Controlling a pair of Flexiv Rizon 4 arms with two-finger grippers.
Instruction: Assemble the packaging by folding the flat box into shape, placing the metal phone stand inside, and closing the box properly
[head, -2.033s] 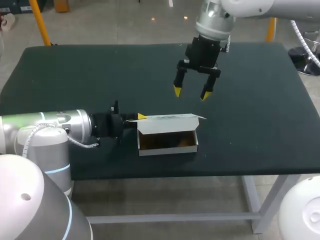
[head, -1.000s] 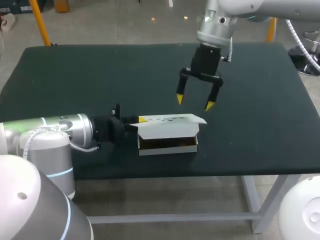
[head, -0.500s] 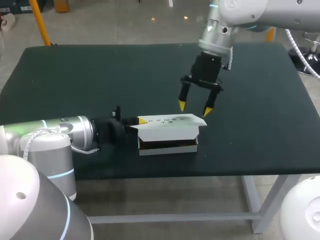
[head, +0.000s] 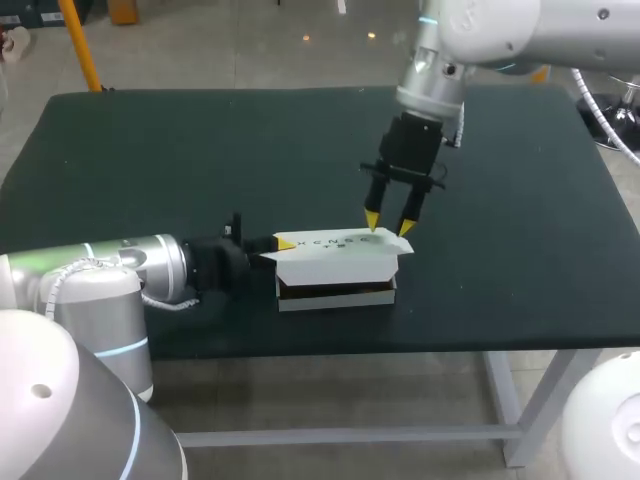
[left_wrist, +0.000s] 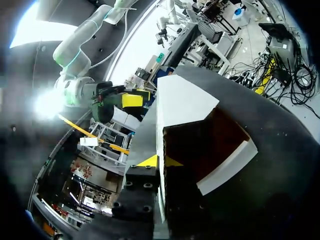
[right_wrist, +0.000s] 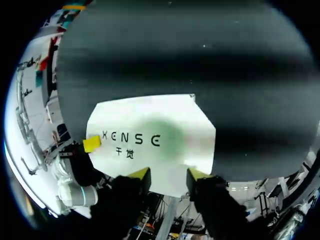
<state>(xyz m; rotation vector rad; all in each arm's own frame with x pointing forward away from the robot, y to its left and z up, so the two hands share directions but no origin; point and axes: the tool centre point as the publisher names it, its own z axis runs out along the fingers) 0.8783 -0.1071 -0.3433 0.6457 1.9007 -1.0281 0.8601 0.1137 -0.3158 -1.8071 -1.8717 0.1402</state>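
A white cardboard box (head: 336, 290) with a dark brown inside stands upright near the table's front edge. Its printed lid (head: 340, 245) slants down over the opening. My left gripper (head: 283, 241) holds the lid's left edge: in the left wrist view its yellow tips (left_wrist: 160, 161) are shut on the thin white lid. My right gripper (head: 387, 225) stands over the lid's back right edge, fingers apart, tips at the lid (right_wrist: 150, 135). In the right wrist view this gripper (right_wrist: 169, 174) sits at the lid's edge. No phone stand shows.
The black table (head: 150, 150) stretches bare to the left, behind and to the right of the box. The box sits a short way from the front edge (head: 400, 345). My left arm (head: 120, 265) lies low along the table's front left.
My right gripper has come down from above the table to the lid's back edge and its fingers have narrowed. The lid has tipped lower over the opening. The left gripper has barely moved.
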